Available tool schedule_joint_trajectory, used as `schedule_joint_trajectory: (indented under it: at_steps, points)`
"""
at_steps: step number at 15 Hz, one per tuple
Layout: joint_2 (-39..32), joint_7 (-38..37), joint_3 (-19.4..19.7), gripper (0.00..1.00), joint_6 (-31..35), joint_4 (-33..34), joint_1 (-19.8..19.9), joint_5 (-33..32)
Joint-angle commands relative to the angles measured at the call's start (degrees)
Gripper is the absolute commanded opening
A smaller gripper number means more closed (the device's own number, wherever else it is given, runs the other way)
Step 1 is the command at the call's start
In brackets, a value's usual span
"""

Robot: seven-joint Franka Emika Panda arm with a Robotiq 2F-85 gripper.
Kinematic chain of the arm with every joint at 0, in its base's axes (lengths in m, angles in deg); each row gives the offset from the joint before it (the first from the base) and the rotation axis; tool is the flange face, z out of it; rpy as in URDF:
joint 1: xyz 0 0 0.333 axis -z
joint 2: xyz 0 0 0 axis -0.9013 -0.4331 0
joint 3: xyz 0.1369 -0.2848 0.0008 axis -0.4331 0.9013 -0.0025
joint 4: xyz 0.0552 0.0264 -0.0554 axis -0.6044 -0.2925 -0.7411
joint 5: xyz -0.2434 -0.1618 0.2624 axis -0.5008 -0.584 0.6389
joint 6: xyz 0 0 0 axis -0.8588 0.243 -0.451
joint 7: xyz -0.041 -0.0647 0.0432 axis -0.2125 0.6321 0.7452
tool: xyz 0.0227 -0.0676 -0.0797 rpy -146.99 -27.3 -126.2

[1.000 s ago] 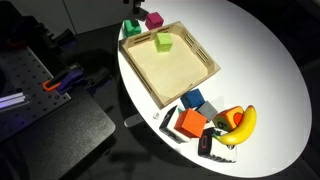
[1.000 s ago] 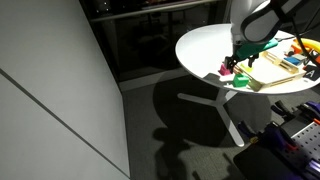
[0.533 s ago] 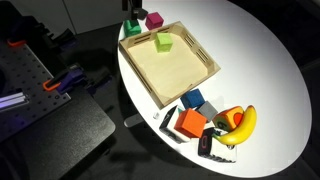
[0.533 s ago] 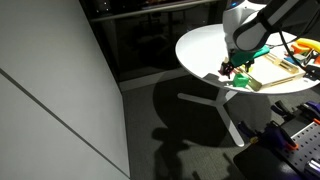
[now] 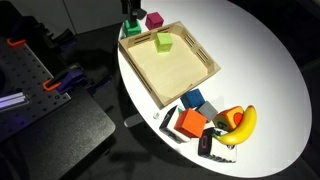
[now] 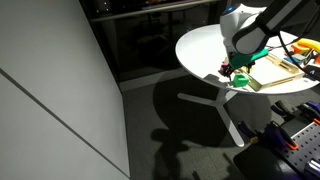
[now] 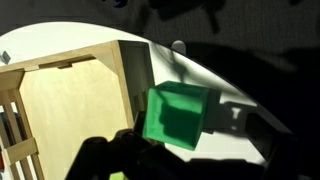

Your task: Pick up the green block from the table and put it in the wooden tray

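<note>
the green block (image 7: 175,115) sits on the white worktop (image 5: 250,60) just outside a corner of the tray (image 5: 170,70), near a magenta cube (image 5: 154,19). the end effector (image 5: 131,22) straddles it; it is open and does not pinch. a lime cube (image 5: 163,42) lies in the tray. a banana (image 5: 243,122) and other blocks (image 5: 190,122) crowd the opposite rim.

The large shallow square tray of pale light-brown wood (image 7: 70,105) looked matt and unvarnished, its boards smooth with only a faint grain. The small saturated-green cube (image 7: 175,115) had flat, smooth faces with a dull sheen; painted wood or plastic could not be told. The round white table top (image 5: 270,70) was smooth and evenly matt. The curved yellow banana (image 5: 243,122) looked smooth and faintly glossy.
</note>
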Motion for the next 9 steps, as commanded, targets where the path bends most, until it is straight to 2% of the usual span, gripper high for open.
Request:
schedule_joint_trajectory:
  at_steps: [1,9]
  points:
    - [-1.1,-1.9,1.1,1.0,-0.9,1.2,-0.6,-2.2]
    - [-2.3,-1.6,1.5,1.0,-0.2,1.4,-0.4,-2.2]
